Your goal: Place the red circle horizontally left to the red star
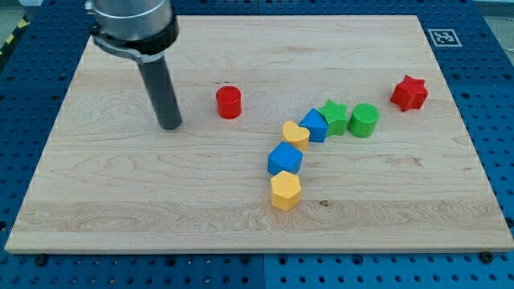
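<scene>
The red circle (229, 103), a short red cylinder, stands on the wooden board (120, 201) left of centre in the upper half. The red star (409, 93) lies far to the view's right, slightly higher than the circle. My tip (170, 125) rests on the board to the left of the red circle and a little below it, with a gap of about one block width between them. The dark rod rises from the tip to the arm's grey body at the view's top left.
Between circle and star lies a chain of blocks: green star (333, 116), green circle (363, 120), blue block (314, 126), yellow heart (295, 134), blue block (284, 159), yellow hexagon (285, 191). A marker tag (443, 37) sits at the top right.
</scene>
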{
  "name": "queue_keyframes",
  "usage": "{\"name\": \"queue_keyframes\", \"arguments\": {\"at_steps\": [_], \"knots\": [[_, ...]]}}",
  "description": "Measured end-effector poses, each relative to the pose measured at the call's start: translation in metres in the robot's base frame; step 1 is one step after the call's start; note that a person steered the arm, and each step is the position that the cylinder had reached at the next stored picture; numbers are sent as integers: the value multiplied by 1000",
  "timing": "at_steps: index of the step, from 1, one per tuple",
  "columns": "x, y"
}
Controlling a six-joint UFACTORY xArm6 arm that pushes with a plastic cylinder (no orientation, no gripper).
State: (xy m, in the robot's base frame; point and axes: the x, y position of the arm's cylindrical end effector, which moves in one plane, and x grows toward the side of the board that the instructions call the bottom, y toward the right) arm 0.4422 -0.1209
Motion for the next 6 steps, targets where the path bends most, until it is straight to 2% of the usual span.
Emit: {"name": "queue_keyframes", "arguments": {"at_steps": [2, 3, 4, 5, 6], "knots": [[-14, 111], [-33, 128], [-3, 118], [19, 84], [-8, 51]]}}
